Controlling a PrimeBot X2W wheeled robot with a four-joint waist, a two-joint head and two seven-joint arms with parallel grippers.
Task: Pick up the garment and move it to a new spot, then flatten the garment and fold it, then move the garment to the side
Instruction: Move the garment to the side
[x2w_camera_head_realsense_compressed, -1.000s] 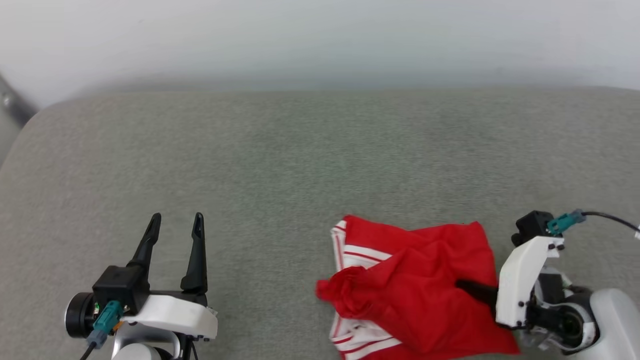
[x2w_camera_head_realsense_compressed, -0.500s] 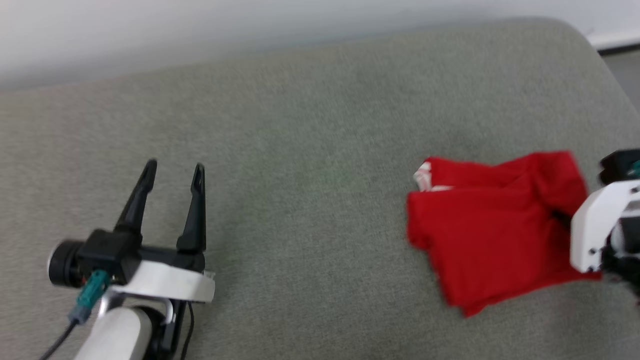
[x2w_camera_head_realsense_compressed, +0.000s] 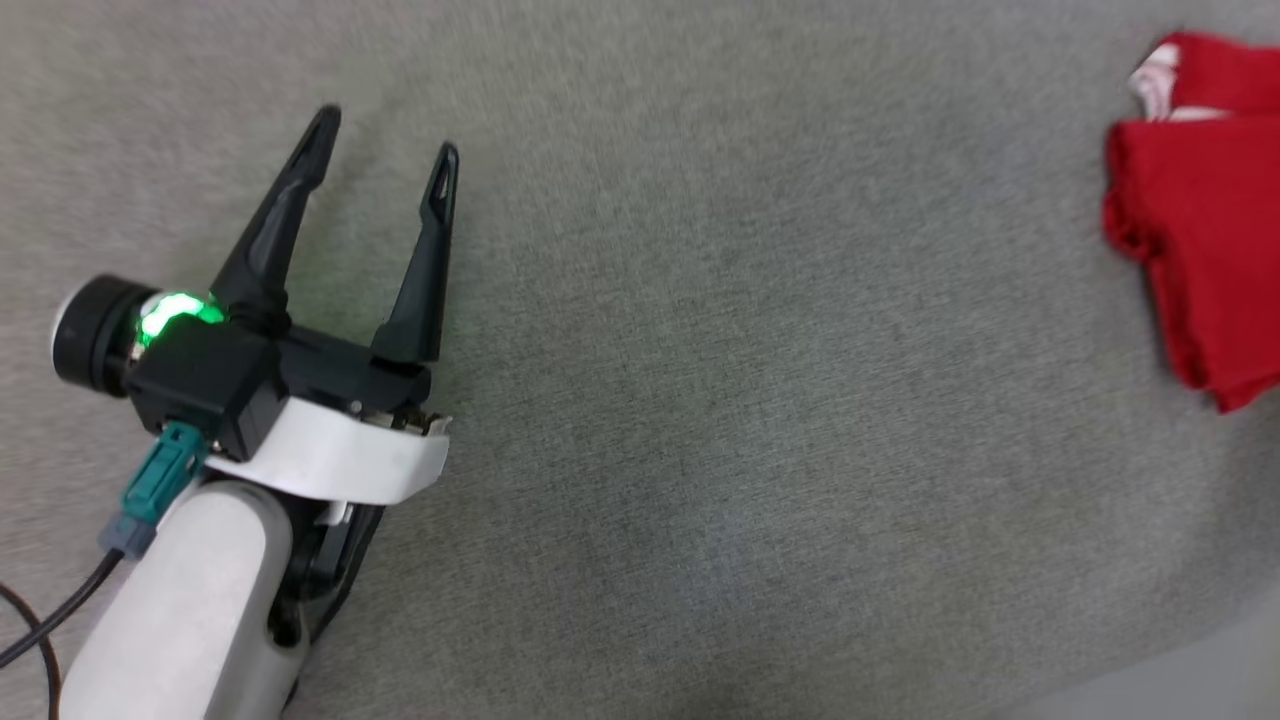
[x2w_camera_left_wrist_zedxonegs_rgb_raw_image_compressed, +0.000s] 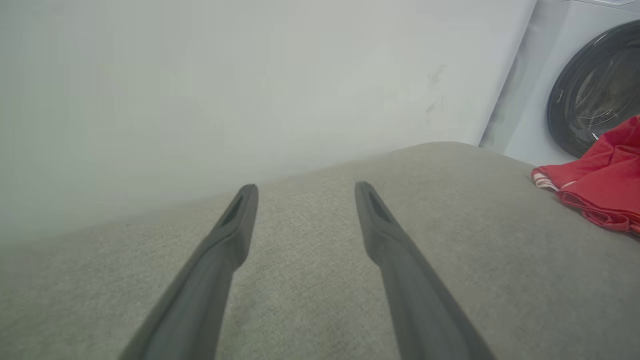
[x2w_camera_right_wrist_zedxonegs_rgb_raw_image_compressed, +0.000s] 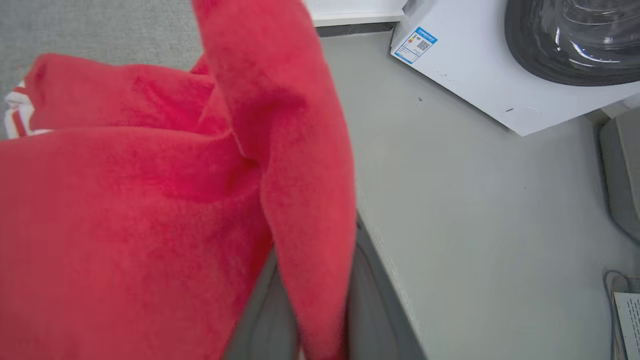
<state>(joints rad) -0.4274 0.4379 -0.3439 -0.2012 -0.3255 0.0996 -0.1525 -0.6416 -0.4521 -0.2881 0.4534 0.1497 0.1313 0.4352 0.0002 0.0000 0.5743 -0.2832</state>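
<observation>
The garment (x2w_camera_head_realsense_compressed: 1200, 220) is a bunched red shirt with a bit of white striped trim, lying at the far right of the head view on the grey-green padded surface (x2w_camera_head_realsense_compressed: 700, 400). In the right wrist view a fold of the garment (x2w_camera_right_wrist_zedxonegs_rgb_raw_image_compressed: 125, 200) drapes over my right gripper (x2w_camera_right_wrist_zedxonegs_rgb_raw_image_compressed: 315, 235), which is shut on the cloth; the fabric hides its fingertips. My left gripper (x2w_camera_head_realsense_compressed: 386, 130) hovers open and empty over the surface at the left, far from the garment. The left wrist view shows the left gripper (x2w_camera_left_wrist_zedxonegs_rgb_raw_image_compressed: 305, 186) spread, with the garment (x2w_camera_left_wrist_zedxonegs_rgb_raw_image_compressed: 605, 190) off to the right.
The padded surface ends at a rounded edge (x2w_camera_head_realsense_compressed: 1150, 670) at the lower right. Beyond it lies a pale floor (x2w_camera_right_wrist_zedxonegs_rgb_raw_image_compressed: 475, 200) with a white washing machine (x2w_camera_right_wrist_zedxonegs_rgb_raw_image_compressed: 575, 40) and its dark round door (x2w_camera_left_wrist_zedxonegs_rgb_raw_image_compressed: 595, 90). A pale wall (x2w_camera_left_wrist_zedxonegs_rgb_raw_image_compressed: 250, 75) backs the surface.
The head camera has swung and dipped. The garment, held by my right gripper, has moved right, away from my left gripper, with its striped parts now mostly tucked under. My left gripper stays open.
</observation>
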